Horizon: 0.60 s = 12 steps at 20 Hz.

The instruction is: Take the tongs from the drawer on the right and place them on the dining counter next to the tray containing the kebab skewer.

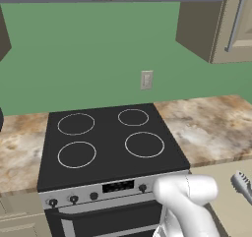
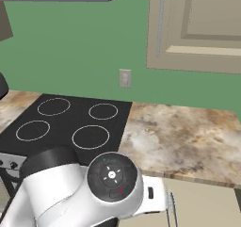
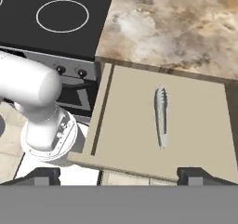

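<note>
The beige drawer to the right of the stove stands pulled out. The slim grey tongs lie lengthwise on its floor, scalloped tip toward the worktop. They also appear at the right edge of the left base view as the tongs, and as a thin sliver in the drawer in the right base view. My gripper hangs high above the drawer's front edge, open wide and holding nothing. The tongs sit ahead of it, slightly right of centre. The dining counter, tray and kebab skewer are out of view.
A black four-ring stove with front knobs sits left of the drawer. The marbled worktop runs behind the drawer. A beige wall cabinet hangs above it, and an outlet is on the green wall.
</note>
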Tool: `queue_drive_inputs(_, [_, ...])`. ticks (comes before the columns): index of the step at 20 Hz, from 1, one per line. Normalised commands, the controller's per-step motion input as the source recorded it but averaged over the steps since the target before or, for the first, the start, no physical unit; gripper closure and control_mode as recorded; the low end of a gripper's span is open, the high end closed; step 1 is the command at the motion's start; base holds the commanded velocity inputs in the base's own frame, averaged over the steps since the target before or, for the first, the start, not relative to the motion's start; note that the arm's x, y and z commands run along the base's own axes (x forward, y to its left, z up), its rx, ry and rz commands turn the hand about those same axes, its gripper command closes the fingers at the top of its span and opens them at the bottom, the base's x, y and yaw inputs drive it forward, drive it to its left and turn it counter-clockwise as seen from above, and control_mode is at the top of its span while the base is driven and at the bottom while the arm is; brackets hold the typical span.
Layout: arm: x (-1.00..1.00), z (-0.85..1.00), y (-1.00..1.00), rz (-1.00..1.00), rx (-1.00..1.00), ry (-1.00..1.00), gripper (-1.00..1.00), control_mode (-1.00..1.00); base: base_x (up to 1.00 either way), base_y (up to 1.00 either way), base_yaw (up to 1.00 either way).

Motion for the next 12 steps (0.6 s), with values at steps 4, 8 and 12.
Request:
queue_drive_inputs(4, [0.09,0.00,-0.08,0.60,0.32,0.16,-1.00,-1.00,0.00,0.00,0.00])
queue_drive_inputs(8, [0.04,0.00,-0.15,0.16,0.21,0.03,-1.00,-1.00,0.00,0.00,0.00])
queue_drive_inputs(12, [0.16,0.00,-0.10,-0.07,0.00,0.05,-1.00,-1.00,0.00,0.00,0.00])
